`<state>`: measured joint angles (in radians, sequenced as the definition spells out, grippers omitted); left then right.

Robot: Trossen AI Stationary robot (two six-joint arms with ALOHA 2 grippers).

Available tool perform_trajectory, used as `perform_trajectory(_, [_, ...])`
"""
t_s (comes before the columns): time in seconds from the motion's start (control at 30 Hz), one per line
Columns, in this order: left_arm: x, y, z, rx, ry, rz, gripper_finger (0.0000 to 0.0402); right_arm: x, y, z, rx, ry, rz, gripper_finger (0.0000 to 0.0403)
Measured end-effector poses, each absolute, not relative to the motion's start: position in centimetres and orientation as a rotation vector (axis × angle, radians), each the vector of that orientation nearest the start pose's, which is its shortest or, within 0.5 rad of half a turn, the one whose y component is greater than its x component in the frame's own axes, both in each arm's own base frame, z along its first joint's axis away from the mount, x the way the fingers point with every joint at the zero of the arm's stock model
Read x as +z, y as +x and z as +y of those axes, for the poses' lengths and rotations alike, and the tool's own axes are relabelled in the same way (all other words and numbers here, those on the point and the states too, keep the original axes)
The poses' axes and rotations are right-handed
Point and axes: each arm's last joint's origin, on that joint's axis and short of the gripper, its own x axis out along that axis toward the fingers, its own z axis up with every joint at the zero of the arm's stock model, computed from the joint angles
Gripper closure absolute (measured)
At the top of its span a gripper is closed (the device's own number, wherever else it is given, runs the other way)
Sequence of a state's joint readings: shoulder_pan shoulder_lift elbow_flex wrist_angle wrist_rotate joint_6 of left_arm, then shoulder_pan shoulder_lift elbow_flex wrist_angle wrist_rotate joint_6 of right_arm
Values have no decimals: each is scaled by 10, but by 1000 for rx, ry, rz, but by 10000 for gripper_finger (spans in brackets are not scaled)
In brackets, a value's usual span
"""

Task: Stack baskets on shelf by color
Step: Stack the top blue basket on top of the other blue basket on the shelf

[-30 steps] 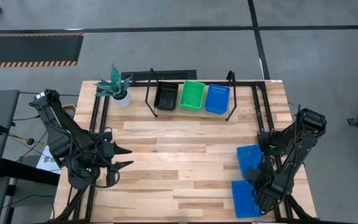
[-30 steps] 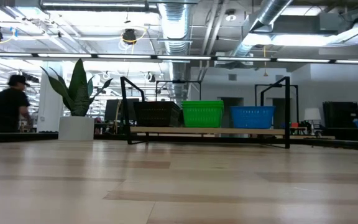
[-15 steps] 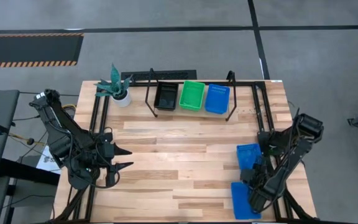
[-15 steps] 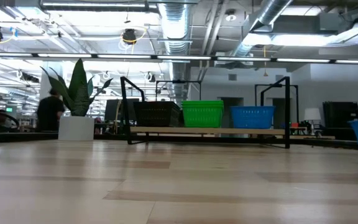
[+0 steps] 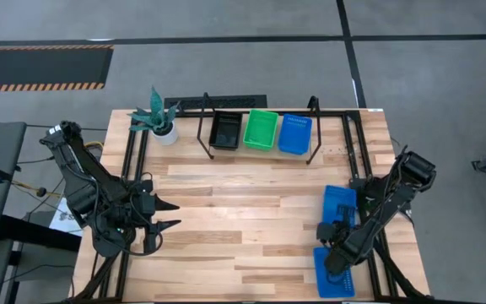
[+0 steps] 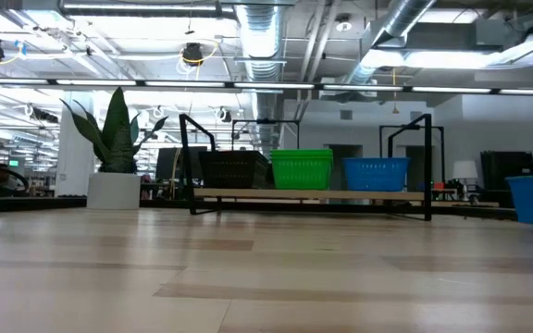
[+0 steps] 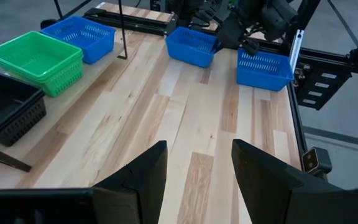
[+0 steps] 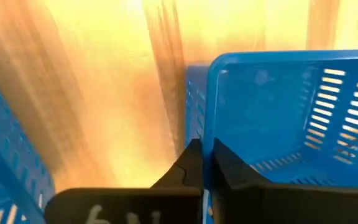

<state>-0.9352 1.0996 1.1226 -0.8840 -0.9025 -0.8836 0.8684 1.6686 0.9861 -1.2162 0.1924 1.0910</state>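
Note:
On the shelf [image 5: 201, 135] at the far edge, a black [image 5: 226, 131], a green [image 5: 261, 130] and a blue basket [image 5: 294, 133] stand side by side. Two more blue baskets stand on the table at the right, the farther one [image 5: 341, 207] and the nearer one [image 5: 334, 274]. My right gripper [image 5: 327, 239] is between them, shut on the farther one [image 8: 278, 124]. The nearer one [image 8: 5, 155] lies just beside it. My left gripper [image 5: 171, 215] waits open over the table's left part, touching nothing. My right gripper pinches the farther blue basket's near end wall [image 8: 209, 118] between its two fingers, close to the near left corner. One finger is inside the basket and one outside. The fingers come from above, pointing down. In the left wrist view the basket [image 7: 191, 45] stands upright on the table.
A potted plant [image 5: 159, 118] stands at the far left beside the shelf. The nearer blue basket [image 7: 263, 65] sits close to the table's near right corner. Bare wood stretches across the middle of the table [image 5: 243, 211]. Black frame rods run along the left and right edges.
My right gripper has moved toward the table's left, in between the two blue baskets, and has shut on the farther one's wall. That basket has shifted a little toward the far edge.

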Motion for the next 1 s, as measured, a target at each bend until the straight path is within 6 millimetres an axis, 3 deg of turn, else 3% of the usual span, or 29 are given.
perform_trajectory(0.17, [339,137,-147,187,-173,481,233,186,176,172,-410,-95,1489,393])
perform_trajectory(0.47, [338,136,-146,193,-152,494,233,269,207,149,-352,-48,1105,398])
perform_trajectory(0.6, [338,136,-146,193,-151,495,233,305,222,128,-347,-108,965,398])
perform_trajectory(0.8, [337,135,-145,191,-126,499,233,331,253,67,-434,-216,971,399])
perform_trajectory(1.0, [337,135,-145,192,-125,503,233,329,279,-9,-516,-209,1053,398])
